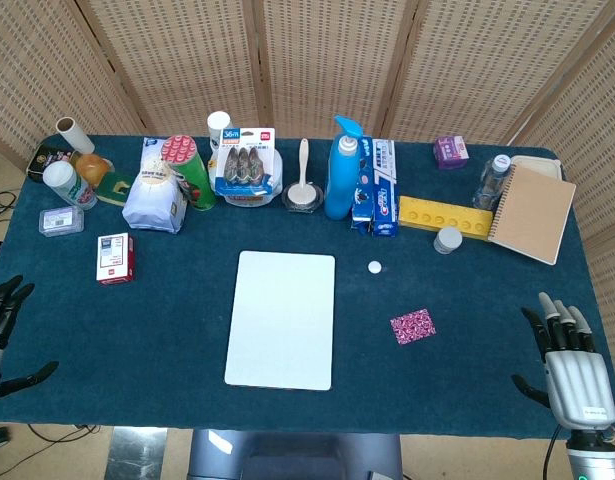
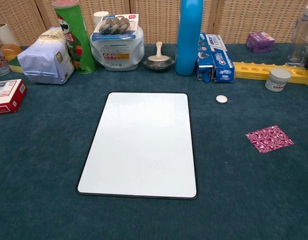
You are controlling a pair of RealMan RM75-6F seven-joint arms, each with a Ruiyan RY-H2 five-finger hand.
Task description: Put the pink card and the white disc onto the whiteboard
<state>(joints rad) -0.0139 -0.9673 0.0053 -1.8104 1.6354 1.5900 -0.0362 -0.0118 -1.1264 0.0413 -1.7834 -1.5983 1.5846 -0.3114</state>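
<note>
The whiteboard (image 1: 282, 317) (image 2: 142, 142) lies flat in the middle of the blue table, nothing on it. The small white disc (image 1: 374, 267) (image 2: 221, 99) sits just off the board's upper right corner. The pink patterned card (image 1: 413, 325) (image 2: 269, 138) lies flat further right and nearer me. My right hand (image 1: 567, 355) hovers open at the table's front right corner, well right of the card. My left hand (image 1: 2, 325) is open at the front left edge, partly cut off. Neither hand shows in the chest view.
Along the back stand a white bag (image 1: 152, 200), a green chips can (image 1: 190, 170), a tape pack on a tub (image 1: 244, 165), a blue bottle (image 1: 341, 170), toothpaste boxes (image 1: 379, 190), a yellow block (image 1: 445, 220), a small jar (image 1: 448, 240) and a notebook (image 1: 532, 212). A red box (image 1: 115, 258) lies left.
</note>
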